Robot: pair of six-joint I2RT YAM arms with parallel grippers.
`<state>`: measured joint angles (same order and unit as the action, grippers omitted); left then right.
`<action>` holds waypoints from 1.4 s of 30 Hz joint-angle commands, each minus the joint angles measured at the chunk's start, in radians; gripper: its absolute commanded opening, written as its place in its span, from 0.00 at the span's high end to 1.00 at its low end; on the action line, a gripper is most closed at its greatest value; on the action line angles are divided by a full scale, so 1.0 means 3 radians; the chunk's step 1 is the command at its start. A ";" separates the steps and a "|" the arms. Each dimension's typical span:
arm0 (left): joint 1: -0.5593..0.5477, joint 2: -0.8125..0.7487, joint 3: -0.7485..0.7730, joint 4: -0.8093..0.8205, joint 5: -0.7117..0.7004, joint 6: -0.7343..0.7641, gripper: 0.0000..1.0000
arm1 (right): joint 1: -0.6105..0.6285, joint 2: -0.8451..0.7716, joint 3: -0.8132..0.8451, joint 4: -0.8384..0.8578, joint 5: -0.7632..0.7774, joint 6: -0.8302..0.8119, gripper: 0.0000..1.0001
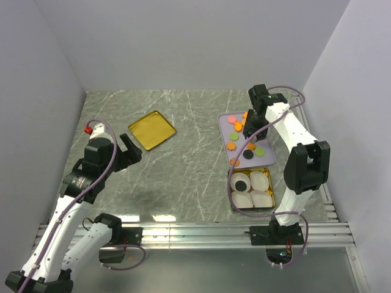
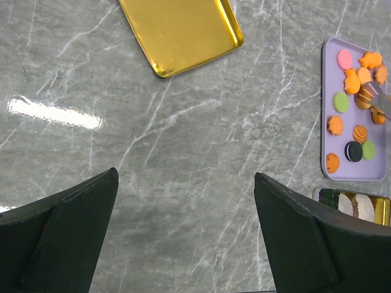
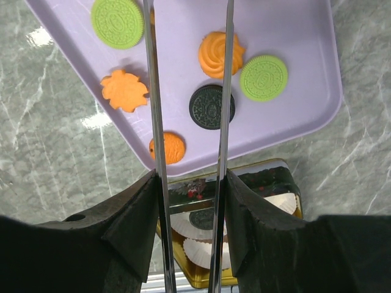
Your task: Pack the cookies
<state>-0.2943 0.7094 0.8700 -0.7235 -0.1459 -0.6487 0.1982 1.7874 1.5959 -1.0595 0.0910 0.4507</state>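
Note:
The cookies [image 1: 243, 139] lie on a lilac tray [image 1: 266, 157]: several orange, some green, one pink, one black. In the right wrist view I see a black cookie [image 3: 211, 107], two green ones [image 3: 263, 77] and an orange swirl [image 3: 220, 54]. My right gripper [image 1: 252, 127] is shut on metal tongs [image 3: 151, 91] over the tray. The tong tips [image 2: 379, 101] are at an orange cookie near the tray's far end; whether they grip it I cannot tell. A gold tin [image 1: 271, 194] holds white paper cups, one with a black cookie [image 1: 241, 184]. My left gripper [image 2: 183, 232] is open and empty.
A gold lid [image 1: 152, 129] lies upside down at the left middle of the marble table, also in the left wrist view [image 2: 180, 30]. Grey walls close in the table on three sides. A metal rail [image 1: 195, 231] runs along the near edge.

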 commanded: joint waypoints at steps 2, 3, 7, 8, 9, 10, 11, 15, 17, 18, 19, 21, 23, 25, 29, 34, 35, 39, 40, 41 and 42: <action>-0.0011 0.0003 0.0056 0.0039 -0.0045 -0.0011 0.01 | -0.0016 0.0055 0.0208 -0.0053 0.0080 -0.0050 0.50; -0.0011 0.0003 0.0056 0.0039 -0.0050 -0.0016 0.01 | -0.0016 0.0060 0.0213 -0.0053 0.0080 -0.0055 0.50; -0.0011 -0.0002 0.0056 0.0039 -0.0051 -0.0016 0.01 | -0.0016 0.0060 0.0192 -0.0053 0.0070 -0.0055 0.50; -0.0006 -0.0007 0.0056 0.0044 -0.0045 -0.0016 0.01 | -0.0016 0.0055 0.0182 -0.0053 0.0065 -0.0055 0.50; -0.0011 -0.0012 0.0051 0.0049 -0.0045 -0.0016 0.01 | -0.0011 0.0045 0.0177 -0.0048 0.0065 -0.0055 0.50; -0.0011 -0.0017 0.0051 0.0049 -0.0045 -0.0016 0.01 | -0.0016 0.0035 0.0172 -0.0053 0.0065 -0.0055 0.51; -0.0011 -0.0018 0.0045 0.0054 -0.0045 -0.0011 0.01 | -0.0016 0.0025 0.0162 -0.0048 0.0055 -0.0055 0.53; -0.0011 -0.0012 0.0045 0.0054 -0.0035 -0.0011 0.01 | -0.0021 -0.0021 0.0162 -0.0053 0.0044 -0.0055 0.57; -0.0011 -0.0007 0.0045 0.0054 -0.0035 -0.0011 0.01 | -0.0016 -0.0057 0.0187 -0.0073 0.0044 -0.0060 0.59; -0.0011 -0.0007 0.0045 0.0059 -0.0035 -0.0011 0.01 | -0.0016 -0.0078 0.0197 -0.0083 0.0049 -0.0060 0.60; -0.0011 -0.0012 0.0045 0.0059 -0.0030 -0.0006 0.00 | -0.0016 -0.0088 0.0213 -0.0098 0.0055 -0.0065 0.60; -0.0011 -0.0028 0.0040 0.0059 -0.0025 -0.0006 0.01 | -0.0016 -0.0134 0.0259 -0.0144 0.0065 -0.0071 0.60; -0.0011 -0.0043 0.0040 0.0065 -0.0025 -0.0006 0.01 | -0.0016 -0.0205 0.0310 -0.0195 0.0075 -0.0081 0.60; -0.0011 -0.0053 0.0030 0.0075 -0.0010 -0.0001 0.01 | -0.0016 -0.0267 0.0346 -0.0247 0.0085 -0.0086 0.60; -0.0011 -0.0058 0.0020 0.0111 0.0098 0.0035 0.01 | -0.0021 -0.0455 0.0356 -0.0303 0.0085 -0.0081 0.60; -0.0011 -0.0099 0.0025 0.0085 0.0057 0.0010 0.01 | -0.0016 -0.0645 0.0305 -0.0385 0.0070 -0.0060 0.60; -0.0011 -0.0104 0.0025 0.0090 0.0052 0.0010 0.01 | -0.0016 -0.0726 0.0290 -0.0395 0.0070 -0.0060 0.61; -0.0011 -0.0104 0.0025 0.0095 0.0077 0.0020 0.01 | -0.0016 -0.0931 0.0218 -0.0472 0.0060 -0.0050 0.61; -0.0011 -0.0094 0.0025 0.0100 0.0098 0.0025 0.01 | -0.0016 -0.0977 0.0193 -0.0507 0.0065 -0.0050 0.61; -0.0011 -0.0099 0.0025 0.0105 0.0108 0.0035 0.01 | -0.0016 -0.1074 0.0177 -0.0523 0.0070 -0.0050 0.60; -0.0011 -0.0104 0.0025 0.0105 0.0113 0.0035 0.01 | -0.0016 -0.1131 0.0152 -0.0538 0.0085 -0.0050 0.61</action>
<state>-0.2943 0.6888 0.8700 -0.7223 -0.1291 -0.6479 0.1982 1.5291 1.6459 -1.1980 0.0937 0.4362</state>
